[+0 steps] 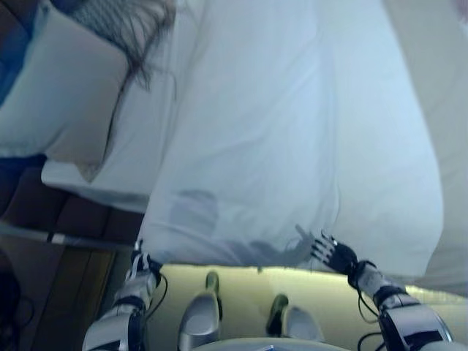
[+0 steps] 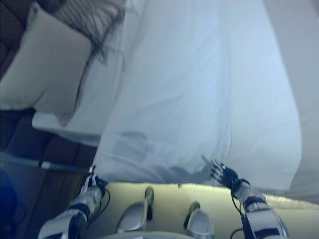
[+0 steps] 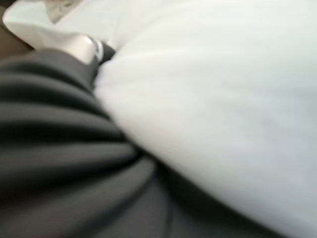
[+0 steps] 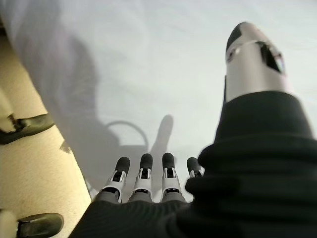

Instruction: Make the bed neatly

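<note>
Left hand, at the lower left of the eye views, grips the hanging edge of the white duvet; its fingers are closed. Right hand, lower right, hangs just off that edge with fingers straight, holding nothing. The duvet covers the frame's centre and right. A pillow lies upper left, partly cut off. Pale floor runs below the edge.

Left hand fingers: closed on the white duvet.
Pillow: cut off by the edge.
</note>
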You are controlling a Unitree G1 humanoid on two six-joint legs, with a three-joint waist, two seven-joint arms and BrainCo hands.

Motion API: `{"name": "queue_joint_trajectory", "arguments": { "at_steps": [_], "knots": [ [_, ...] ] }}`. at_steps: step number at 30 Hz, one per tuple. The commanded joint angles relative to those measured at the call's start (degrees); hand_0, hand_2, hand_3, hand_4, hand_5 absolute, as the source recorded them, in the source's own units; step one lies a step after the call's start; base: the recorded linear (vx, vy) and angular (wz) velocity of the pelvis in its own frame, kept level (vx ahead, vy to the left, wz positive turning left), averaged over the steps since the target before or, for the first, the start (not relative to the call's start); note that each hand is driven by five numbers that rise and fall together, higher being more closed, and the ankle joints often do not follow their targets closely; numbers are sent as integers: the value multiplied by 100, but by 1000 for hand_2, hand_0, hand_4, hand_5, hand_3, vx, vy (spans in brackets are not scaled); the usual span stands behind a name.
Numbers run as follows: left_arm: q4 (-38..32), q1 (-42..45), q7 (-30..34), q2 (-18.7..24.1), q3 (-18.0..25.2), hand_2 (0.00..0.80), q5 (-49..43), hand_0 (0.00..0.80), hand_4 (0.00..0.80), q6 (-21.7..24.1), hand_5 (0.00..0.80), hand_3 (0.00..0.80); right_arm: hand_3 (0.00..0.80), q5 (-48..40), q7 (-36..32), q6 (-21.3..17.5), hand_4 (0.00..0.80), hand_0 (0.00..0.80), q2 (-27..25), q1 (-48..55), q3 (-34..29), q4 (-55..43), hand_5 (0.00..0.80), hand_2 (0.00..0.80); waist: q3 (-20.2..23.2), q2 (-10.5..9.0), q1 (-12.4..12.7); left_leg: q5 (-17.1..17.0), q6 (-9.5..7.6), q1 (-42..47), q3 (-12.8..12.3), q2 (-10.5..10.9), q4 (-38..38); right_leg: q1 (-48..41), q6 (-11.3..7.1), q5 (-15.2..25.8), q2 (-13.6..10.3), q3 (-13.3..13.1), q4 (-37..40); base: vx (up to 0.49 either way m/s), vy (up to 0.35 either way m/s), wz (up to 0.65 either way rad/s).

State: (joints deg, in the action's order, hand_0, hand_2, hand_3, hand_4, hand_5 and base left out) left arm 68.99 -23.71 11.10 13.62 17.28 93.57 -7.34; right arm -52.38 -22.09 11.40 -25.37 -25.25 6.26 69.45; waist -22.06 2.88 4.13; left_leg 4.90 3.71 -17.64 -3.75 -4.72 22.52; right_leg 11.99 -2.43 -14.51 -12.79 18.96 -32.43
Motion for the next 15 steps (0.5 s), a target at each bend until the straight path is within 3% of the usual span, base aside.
{"name": "queue_joint_trajectory", "arguments": {
  "at_steps": [1, 9, 15],
  "knots": [
    [-79, 835, -213, 716, -91, 800, 396, 800, 800, 873, 800, 800, 0, -293, 150, -91, 0, 0, 120, -82, -26, -352, 0, 0, -299, -399, 306, 750, -143, -750, 67, 174, 1265, 570, -237, 253, -151, -512, -100, -147, 106, 47],
    [-115, 501, -490, 880, -146, 800, 646, 800, 800, 862, 800, 800, 0, -378, -103, -81, 0, 0, -511, -589, -20, -266, 0, 0, -582, -404, 395, 995, -235, -2184, 202, 281, 2177, 2494, -88, -188, -254, -720, -1756, -146, 119, 5],
    [88, 727, -451, 855, 9, 800, 673, 800, 800, 676, 800, 800, 0, -449, -219, -30, 0, 0, -736, -878, 6, -442, 0, 0, -630, -382, 497, 1239, -278, -2899, 294, 295, 2942, 3290, -2, -453, -300, -835, -2560, -96, 52, 10]
  ]
}}
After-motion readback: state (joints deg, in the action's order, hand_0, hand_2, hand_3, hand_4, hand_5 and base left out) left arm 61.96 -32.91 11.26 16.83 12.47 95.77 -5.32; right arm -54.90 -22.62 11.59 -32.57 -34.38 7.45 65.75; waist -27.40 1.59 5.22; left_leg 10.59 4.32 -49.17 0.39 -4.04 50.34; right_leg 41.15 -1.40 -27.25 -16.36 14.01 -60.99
